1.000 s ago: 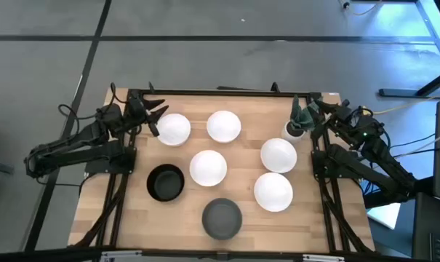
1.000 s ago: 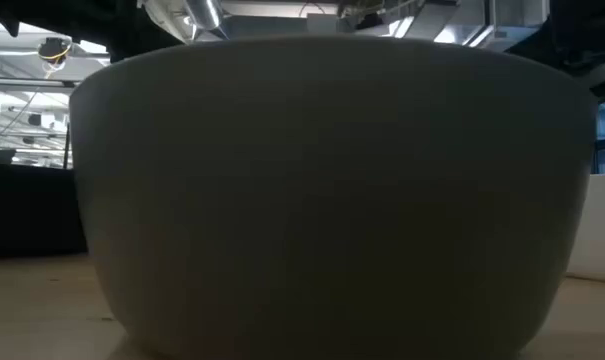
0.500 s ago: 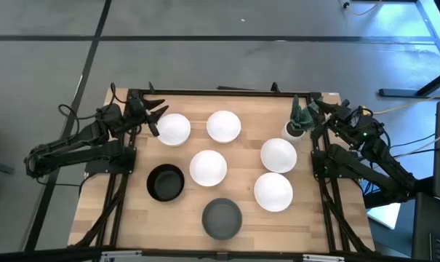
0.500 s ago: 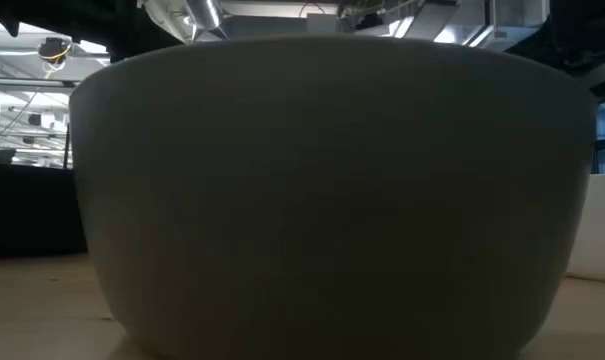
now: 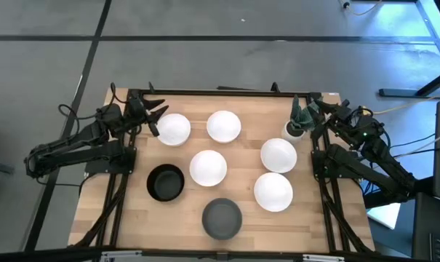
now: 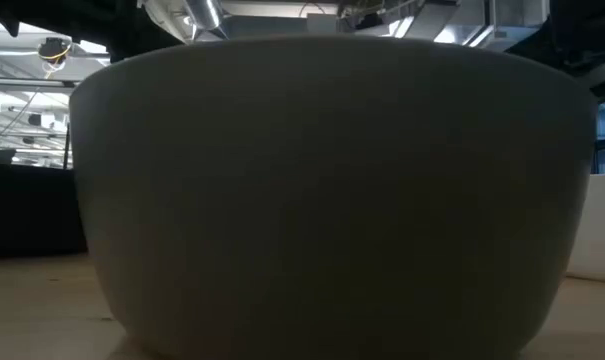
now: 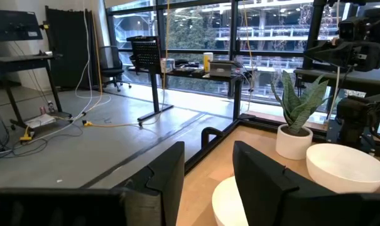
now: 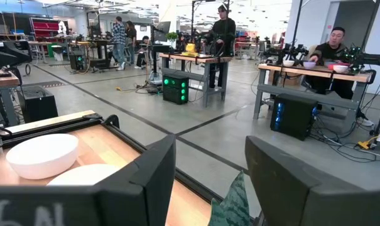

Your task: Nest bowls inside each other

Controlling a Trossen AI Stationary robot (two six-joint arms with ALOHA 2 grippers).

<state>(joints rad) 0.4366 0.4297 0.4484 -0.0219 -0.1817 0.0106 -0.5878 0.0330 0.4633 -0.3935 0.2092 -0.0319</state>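
Seven bowls sit apart, upright on the wooden table. Five are white [image 5: 174,129], [image 5: 223,125], [image 5: 208,167], [image 5: 278,154], [image 5: 273,191]; one is black [image 5: 165,182] and one dark grey [image 5: 222,217]. The dark grey bowl [image 6: 332,190] fills the low view. My left gripper [image 5: 153,118] is open at the far left corner, beside the far-left white bowl [image 7: 230,202] without touching it. My right gripper [image 5: 307,116] is open at the far right corner, above the potted plant. In its wrist view [image 8: 208,182] two white bowls [image 8: 42,154], [image 8: 83,174] show.
A small white pot with a spiky green plant [image 5: 295,129] stands near the far right corner, under my right gripper; its leaf [image 8: 230,201] shows between those fingers. A black frame [image 5: 220,92] rims the table. People stand and sit at benches in the room beyond.
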